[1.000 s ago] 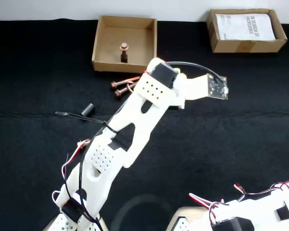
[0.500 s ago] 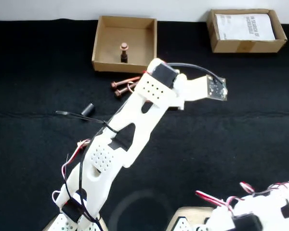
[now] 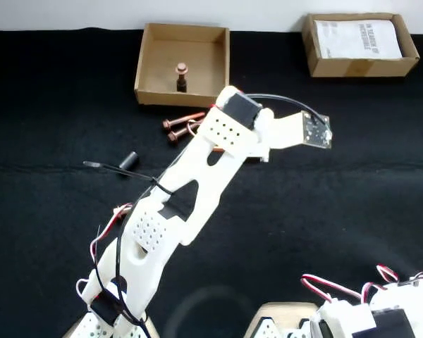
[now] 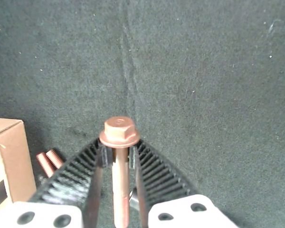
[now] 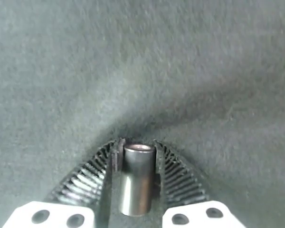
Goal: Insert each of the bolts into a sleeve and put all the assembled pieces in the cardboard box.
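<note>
Bolt [image 4: 118,137] clamped head-up in left gripper [image 4: 118,147], mid-frame in its wrist view. Right gripper [image 5: 137,148] clamped on sleeve [image 5: 137,180]. Right arm [image 3: 384,318] sits lower in the high view's lower-right corner than a second ago; left arm [image 3: 197,176] barely shifts. Mating probably not imminent. One assembly [image 3: 181,76] stands in cardboard box [image 3: 146,70], upper left.

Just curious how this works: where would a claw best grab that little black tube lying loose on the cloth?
Probably from straight above, jaws closing across the middle of its round body. The tube lies on its side on the cloth, so its long sides are the easy faces to pinch.
</note>
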Robot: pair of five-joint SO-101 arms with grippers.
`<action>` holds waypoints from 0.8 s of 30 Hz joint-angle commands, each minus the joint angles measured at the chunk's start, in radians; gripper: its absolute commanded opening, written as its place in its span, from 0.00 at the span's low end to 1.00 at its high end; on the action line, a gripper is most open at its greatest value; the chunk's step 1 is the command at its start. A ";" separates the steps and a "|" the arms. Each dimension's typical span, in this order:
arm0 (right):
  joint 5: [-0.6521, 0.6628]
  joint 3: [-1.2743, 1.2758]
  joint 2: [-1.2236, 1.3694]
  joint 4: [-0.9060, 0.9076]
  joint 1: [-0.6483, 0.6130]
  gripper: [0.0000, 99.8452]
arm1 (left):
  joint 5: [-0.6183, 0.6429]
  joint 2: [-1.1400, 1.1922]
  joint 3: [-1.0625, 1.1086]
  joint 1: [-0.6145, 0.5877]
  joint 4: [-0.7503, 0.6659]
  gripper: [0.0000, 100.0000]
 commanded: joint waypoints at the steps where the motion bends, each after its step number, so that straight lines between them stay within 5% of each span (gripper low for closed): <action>1: -0.008 -0.081 -0.005 -0.004 0.005 0.01 | 0.005 -0.087 -0.007 0.007 0.006 0.01; 11: -0.072 -0.278 -0.263 0.358 -0.133 0.01 | 0.005 -0.087 -0.010 0.007 0.006 0.01; 24: -0.098 -0.328 -0.406 0.213 -0.449 0.01 | 0.181 -0.124 -0.007 0.007 0.006 0.01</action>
